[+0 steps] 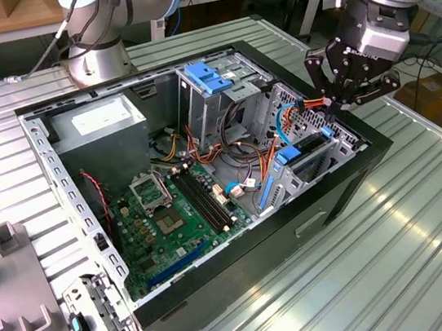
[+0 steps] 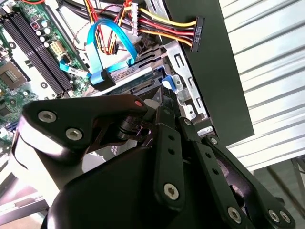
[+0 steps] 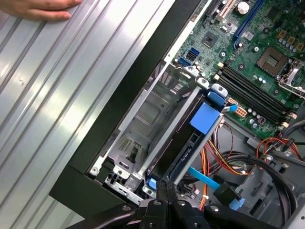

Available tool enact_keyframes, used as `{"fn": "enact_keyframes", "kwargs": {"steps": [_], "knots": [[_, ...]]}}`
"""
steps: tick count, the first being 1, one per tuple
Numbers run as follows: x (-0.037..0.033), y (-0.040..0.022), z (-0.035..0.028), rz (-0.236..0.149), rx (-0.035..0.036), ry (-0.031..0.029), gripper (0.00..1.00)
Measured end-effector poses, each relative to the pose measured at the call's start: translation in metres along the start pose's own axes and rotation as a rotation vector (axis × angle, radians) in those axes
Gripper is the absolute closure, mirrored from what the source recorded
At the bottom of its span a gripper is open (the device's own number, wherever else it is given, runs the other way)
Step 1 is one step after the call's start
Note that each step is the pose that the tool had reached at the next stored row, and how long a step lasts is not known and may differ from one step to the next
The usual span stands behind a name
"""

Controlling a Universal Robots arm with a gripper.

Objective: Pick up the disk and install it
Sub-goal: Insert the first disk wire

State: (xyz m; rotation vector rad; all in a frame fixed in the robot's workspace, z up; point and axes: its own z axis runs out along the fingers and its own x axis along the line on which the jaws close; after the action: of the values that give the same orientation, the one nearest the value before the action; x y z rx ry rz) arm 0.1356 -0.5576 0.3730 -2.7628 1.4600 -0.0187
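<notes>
Blue-railed, one disk (image 3: pixel 206 118) sits in one drive cage (image 3: pixel 143 114) beneath one gripper (image 1: pixel 350 100).

Black outside and pale grey inside on the computer case (image 1: pixel 337 198), with a green motherboard (image 1: pixel 167 222) striped by black memory slots on its floor and a plain grey power supply (image 1: pixel 101 129) in one corner. Inside the case too, bright blue on the bracket (image 1: pixel 207 77), the carrier rails (image 3: pixel 206 118) and a flat cable (image 2: pixel 107 47), beside red, yellow, orange and black wires (image 2: pixel 162 26). Around the case, silver worktop (image 1: pixel 416 261) ribbed in parallel lines; above the case's edge, a matte black pincer (image 1: pixel 347 98).
</notes>
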Motion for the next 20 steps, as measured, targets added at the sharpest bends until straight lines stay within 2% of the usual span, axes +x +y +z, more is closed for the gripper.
{"fn": "enact_keyframes", "kwargs": {"steps": [3, 6, 12, 13, 15, 17, 19, 20], "knots": [[0.0002, -0.0012, -0.0041, -0.002, 0.0049, -0.0073, 0.89], [0.0003, -0.0019, -0.0048, -0.025, 0.0106, -0.0161, 0.89], [-0.0001, -0.0034, -0.0045, -0.091, 0.0114, -0.0178, 0.89], [-0.0001, -0.0034, -0.0045, -0.093, 0.0155, -0.0149, 0.89], [-0.0001, -0.0034, -0.0045, -0.094, 0.0293, -0.0046, 0.89], [-0.0002, -0.0035, -0.0045, -0.094, 0.0494, 0.0107, 0.89], [-0.0028, -0.0053, -0.0044, -0.096, 0.0753, 0.0311, 0.89], [-0.0044, -0.0063, -0.0044, -0.097, 0.0804, 0.0357, 0.89]]}}
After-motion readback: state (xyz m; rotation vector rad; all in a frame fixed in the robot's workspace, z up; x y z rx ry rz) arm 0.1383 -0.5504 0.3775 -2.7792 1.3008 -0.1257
